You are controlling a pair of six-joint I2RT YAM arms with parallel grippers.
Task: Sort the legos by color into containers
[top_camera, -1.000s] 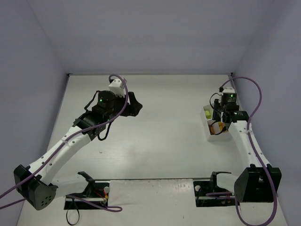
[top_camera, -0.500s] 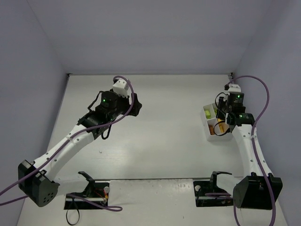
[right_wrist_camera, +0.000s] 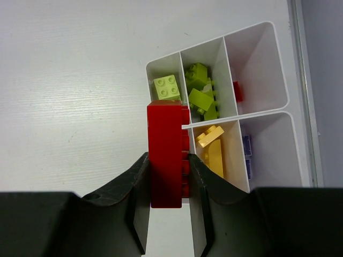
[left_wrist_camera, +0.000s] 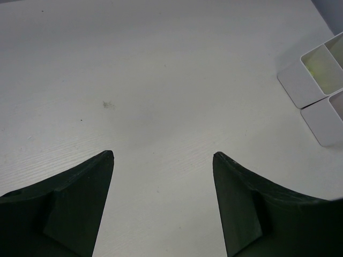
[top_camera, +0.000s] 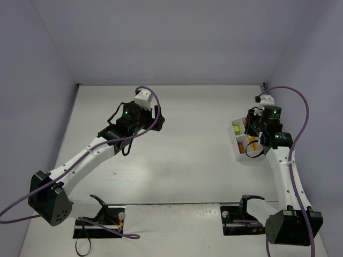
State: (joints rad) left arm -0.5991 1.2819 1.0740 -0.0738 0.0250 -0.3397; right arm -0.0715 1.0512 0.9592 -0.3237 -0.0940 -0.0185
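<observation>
My right gripper (right_wrist_camera: pixel 167 156) is shut on a long red lego (right_wrist_camera: pixel 166 152) and holds it above the near-left wall of the white divided tray (right_wrist_camera: pixel 268 32). The tray holds lime green legos (right_wrist_camera: pixel 201 96), yellow legos (right_wrist_camera: pixel 211 147), a small red lego (right_wrist_camera: pixel 238 91) and lavender legos (right_wrist_camera: pixel 246 152), each colour in its own compartment. In the top view the right gripper (top_camera: pixel 252 127) is over the tray (top_camera: pixel 236 145) at the right. My left gripper (left_wrist_camera: pixel 163 155) is open and empty over bare table; in the top view the left gripper (top_camera: pixel 158 119) is at centre-left.
The tray's corner shows at the right edge of the left wrist view (left_wrist_camera: pixel 316 80). The right side wall (top_camera: pixel 305 80) rises just to the right of the tray. The arm bases stand at the near edge.
My left gripper has moved down a little. My right gripper has risen slightly over the tray with the red lego.
</observation>
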